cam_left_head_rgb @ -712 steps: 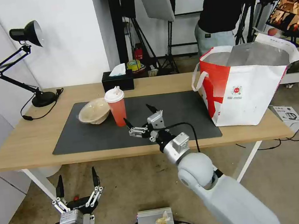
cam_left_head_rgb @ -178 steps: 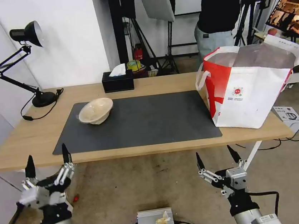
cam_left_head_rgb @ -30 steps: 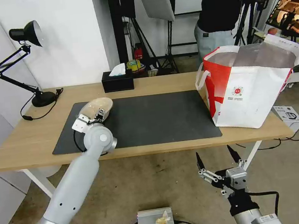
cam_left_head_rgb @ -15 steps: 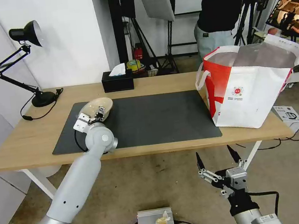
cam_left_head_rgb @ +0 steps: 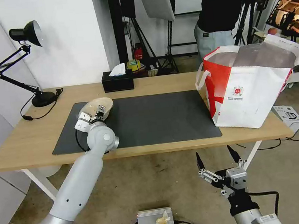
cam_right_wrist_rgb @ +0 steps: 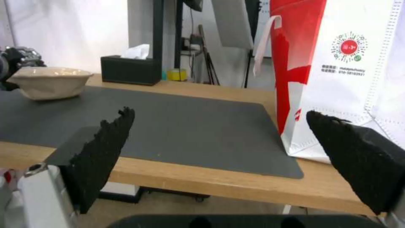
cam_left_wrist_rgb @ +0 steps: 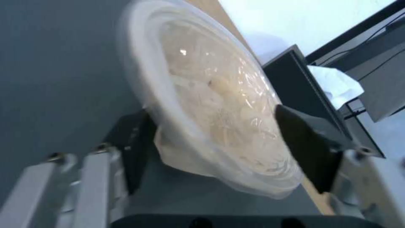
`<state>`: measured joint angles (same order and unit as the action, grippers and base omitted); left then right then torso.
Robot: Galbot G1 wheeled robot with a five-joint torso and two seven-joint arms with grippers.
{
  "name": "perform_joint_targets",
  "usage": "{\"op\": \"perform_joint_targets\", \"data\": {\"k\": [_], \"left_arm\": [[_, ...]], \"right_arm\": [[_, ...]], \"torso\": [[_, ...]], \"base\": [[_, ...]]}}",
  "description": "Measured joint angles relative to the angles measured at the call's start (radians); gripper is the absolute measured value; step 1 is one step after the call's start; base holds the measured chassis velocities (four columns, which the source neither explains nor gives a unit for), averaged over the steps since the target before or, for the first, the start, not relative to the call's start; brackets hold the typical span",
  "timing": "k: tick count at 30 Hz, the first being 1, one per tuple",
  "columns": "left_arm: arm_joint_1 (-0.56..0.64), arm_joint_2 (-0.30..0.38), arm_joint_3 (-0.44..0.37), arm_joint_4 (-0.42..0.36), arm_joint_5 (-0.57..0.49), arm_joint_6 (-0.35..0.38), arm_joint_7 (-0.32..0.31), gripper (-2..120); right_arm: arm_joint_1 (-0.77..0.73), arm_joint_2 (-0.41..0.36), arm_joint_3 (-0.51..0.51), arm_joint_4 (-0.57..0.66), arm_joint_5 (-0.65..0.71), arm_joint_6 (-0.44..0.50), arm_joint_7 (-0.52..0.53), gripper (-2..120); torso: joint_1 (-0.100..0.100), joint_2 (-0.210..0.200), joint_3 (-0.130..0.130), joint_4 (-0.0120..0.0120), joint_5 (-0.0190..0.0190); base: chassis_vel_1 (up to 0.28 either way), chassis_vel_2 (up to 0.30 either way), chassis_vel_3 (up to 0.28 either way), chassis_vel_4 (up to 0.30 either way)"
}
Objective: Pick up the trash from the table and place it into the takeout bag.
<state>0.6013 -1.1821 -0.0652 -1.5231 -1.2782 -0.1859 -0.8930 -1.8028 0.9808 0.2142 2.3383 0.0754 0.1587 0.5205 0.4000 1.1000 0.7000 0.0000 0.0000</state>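
On the mat's (cam_left_head_rgb: 150, 119) far-left corner, left claw (cam_left_head_rgb: 97, 112) is at the bowl (cam_left_head_rgb: 100, 105), arm reaching over the counter's (cam_left_head_rgb: 26, 140) front edge. Left wrist view: the fingers (cam_left_wrist_rgb: 310, 147) straddle the bowl (cam_left_wrist_rgb: 211, 104), one dark pad on each side of the rim, near pad touching or just under the lip, far pad right at the rim; can't tell if they're actually clamped or just bracketing it. Bowl sits tilted on the mat, beige, shallow, with a clear film or lid over the mouth. Right claw (cam_left_head_rgb: 218, 163) hangs below the counter's front edge, in front of the bag (cam_left_head_rgb: 251, 89), fingers spread wide with nothing in them; its wrist view shows both black fingertips (cam_right_wrist_rgb: 103, 148) well apart with the mat (cam_right_wrist_rgb: 177, 126) and bag (cam_right_wrist_rgb: 337, 63) beyond them. Bag stands upright and open at the counter's right end, partly on the mat's right edge, foil lining visible, well apart from the bowl. Black tissue box (cam_left_head_rgb: 118, 81) at the counter's back edge behind the bowl; desk lamp (cam_left_head_rgb: 25, 65) at the far-left corner.
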Motion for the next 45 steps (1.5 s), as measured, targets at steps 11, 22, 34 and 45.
{"op": "perform_joint_targets", "data": {"k": [11,22,34,45], "left_arm": [[0.003,0.014,-0.008,-0.016,0.011,-0.001,-0.005,29],[0.017,0.024,-0.01,-0.034,0.016,-0.005,-0.007,0],[0.033,0.066,-0.006,-0.182,0.009,-0.007,-0.026,0],[-0.105,0.082,0.111,-0.317,-0.048,-0.006,-0.027,0]], "right_arm": [[0.0,0.0,0.0,0.0,0.0,0.0,0.0,100],[0.0,0.0,0.0,0.0,0.0,0.0,0.0,100],[0.0,0.0,0.0,0.0,0.0,0.0,0.0,100],[0.0,0.0,0.0,0.0,0.0,0.0,0.0,100]], "torso": [[0.0,0.0,0.0,-0.0001,0.0],[0.0,0.0,0.0,0.0,0.0],[0.0,0.0,0.0,0.0001,0.0],[0.0,0.0,0.0,0.0001,0.0003]], "base": [[0.0,0.0,0.0,0.0],[0.0,0.0,0.0,0.0],[0.0,0.0,0.0,0.0],[0.0,0.0,0.0,0.0]]}}
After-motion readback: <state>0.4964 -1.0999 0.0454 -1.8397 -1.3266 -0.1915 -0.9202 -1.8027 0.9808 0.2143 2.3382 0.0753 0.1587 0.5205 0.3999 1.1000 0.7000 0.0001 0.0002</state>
